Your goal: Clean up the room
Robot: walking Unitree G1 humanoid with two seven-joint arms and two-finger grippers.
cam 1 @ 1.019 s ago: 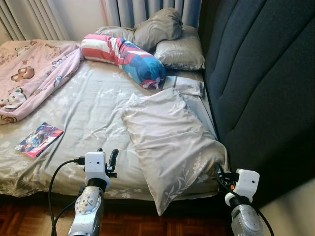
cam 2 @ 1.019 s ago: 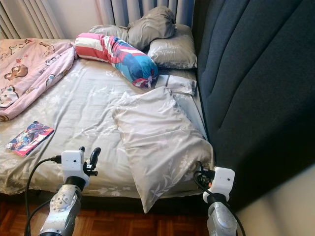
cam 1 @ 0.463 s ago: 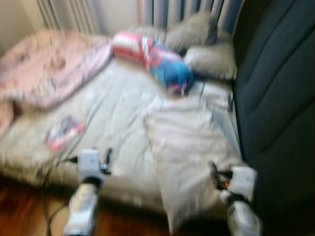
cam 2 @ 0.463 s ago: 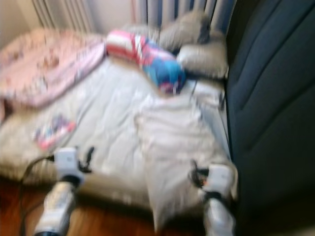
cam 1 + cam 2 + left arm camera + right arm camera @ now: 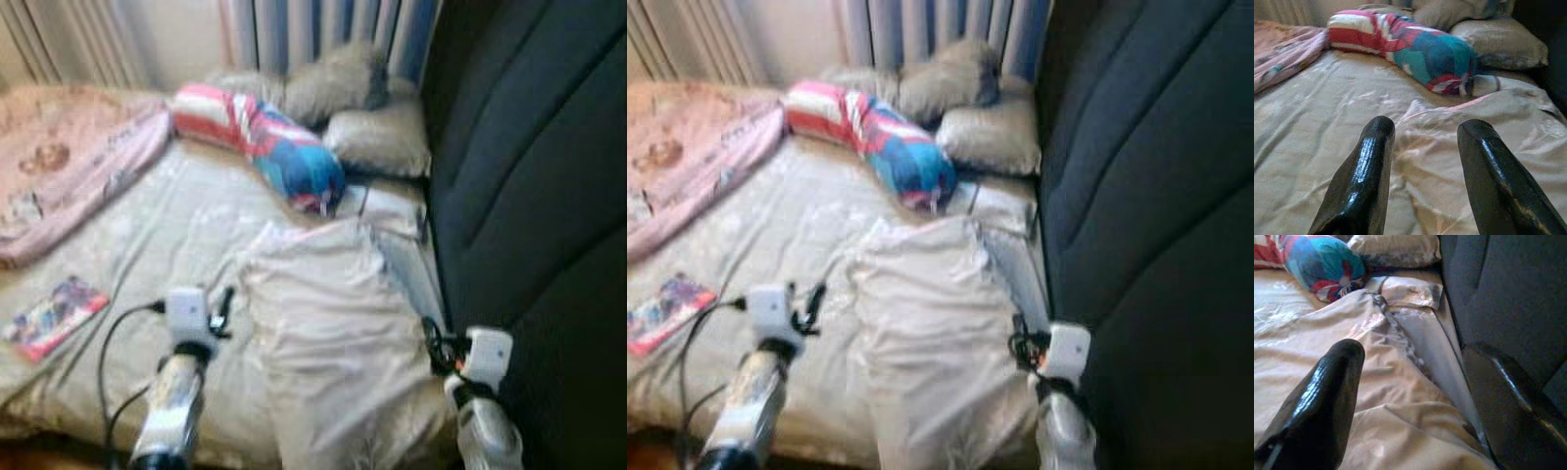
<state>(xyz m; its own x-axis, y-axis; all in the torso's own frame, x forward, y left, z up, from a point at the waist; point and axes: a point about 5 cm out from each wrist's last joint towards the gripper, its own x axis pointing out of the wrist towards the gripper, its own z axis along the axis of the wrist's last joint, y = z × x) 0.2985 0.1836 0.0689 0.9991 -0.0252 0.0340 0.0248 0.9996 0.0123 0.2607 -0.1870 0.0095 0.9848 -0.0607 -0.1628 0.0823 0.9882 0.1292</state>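
Observation:
A large beige pillow [image 5: 333, 343] lies askew on the near side of the bed, one corner hanging over the edge. My left gripper [image 5: 223, 305] hovers open over the grey sheet [image 5: 1312, 112], just left of that pillow, with nothing between its fingers [image 5: 1369, 161]. My right gripper [image 5: 429, 341] is open at the pillow's right edge, close to the dark headboard [image 5: 529, 196]; in the right wrist view the pillow [image 5: 1352, 362] lies under it. A colourful bolster [image 5: 265, 137] rests further back. A comic magazine [image 5: 54, 318] lies on the sheet at the left.
Two grey pillows [image 5: 377, 137] are piled at the head of the bed, before striped curtains [image 5: 323, 29]. A pink patterned blanket [image 5: 69, 166] is bunched at the far left. The padded headboard walls off the whole right side.
The whole picture has shifted and blurred, so the camera has moved closer to the bed. Both grippers now reach over the mattress and stay open.

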